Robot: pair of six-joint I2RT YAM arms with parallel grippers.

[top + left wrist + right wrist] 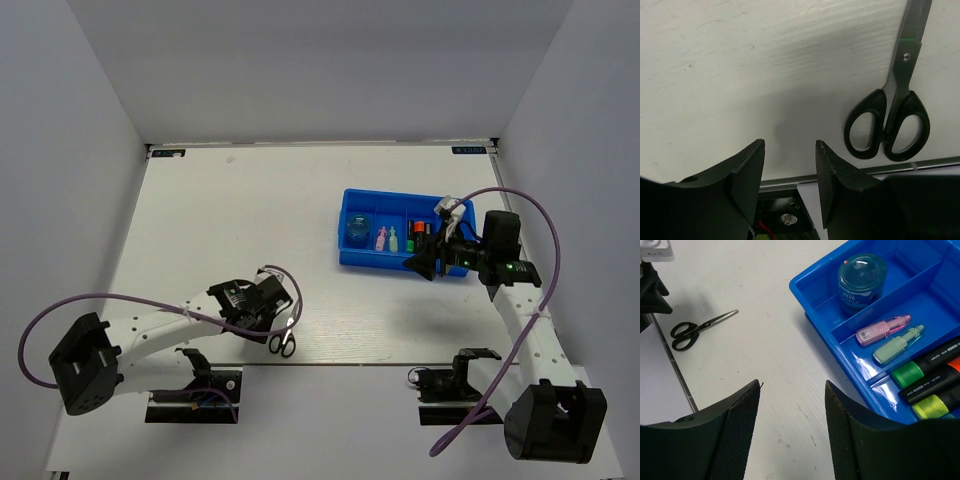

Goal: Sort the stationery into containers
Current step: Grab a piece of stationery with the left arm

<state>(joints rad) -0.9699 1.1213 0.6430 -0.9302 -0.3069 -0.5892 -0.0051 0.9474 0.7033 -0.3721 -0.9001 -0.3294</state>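
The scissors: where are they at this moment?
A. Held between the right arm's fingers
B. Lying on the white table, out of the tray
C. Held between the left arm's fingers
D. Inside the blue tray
B: the scissors lie flat on the table near its front edge, beside the open, empty left gripper, well apart from the blue tray. The right gripper holds nothing either.

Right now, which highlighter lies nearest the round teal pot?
The pink highlighter; the pale green one lies beyond it, the black-bodied three a compartment further.
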